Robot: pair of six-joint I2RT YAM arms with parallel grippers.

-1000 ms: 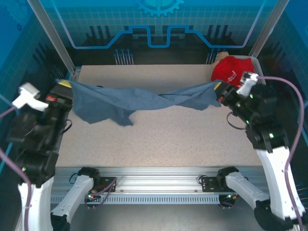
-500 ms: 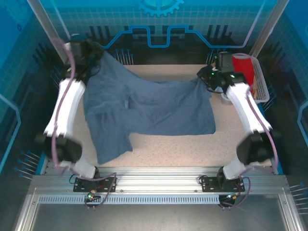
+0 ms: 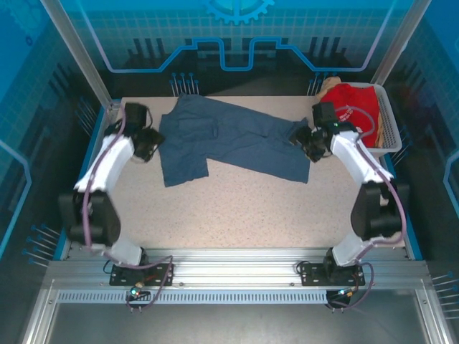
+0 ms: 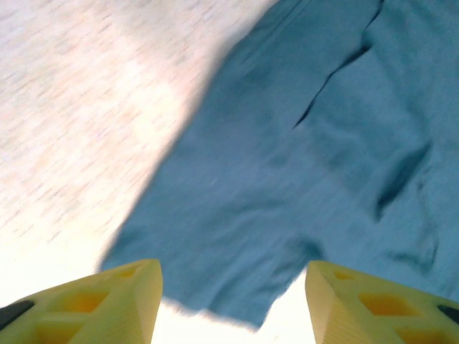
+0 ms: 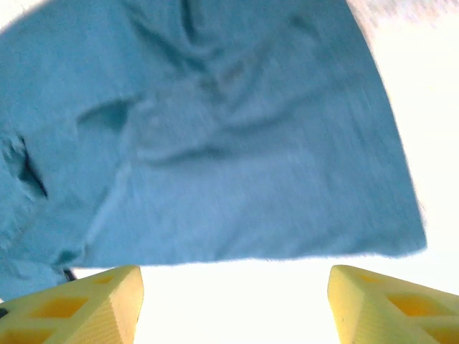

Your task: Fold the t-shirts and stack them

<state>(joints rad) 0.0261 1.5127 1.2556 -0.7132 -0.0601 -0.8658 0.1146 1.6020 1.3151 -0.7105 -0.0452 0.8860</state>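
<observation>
Soft, limp slate-blue t-shirt (image 3: 244, 140) lies just ahead of both our part-open, empty jaws; we'd pinch its corners.

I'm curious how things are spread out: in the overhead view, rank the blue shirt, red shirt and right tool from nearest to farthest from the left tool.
From the left tool:
1. Blue t-shirt, just beside it, mid-table.
2. Right tool, at the shirt's far side.
3. Red t-shirt, in the basket, far right corner.
</observation>
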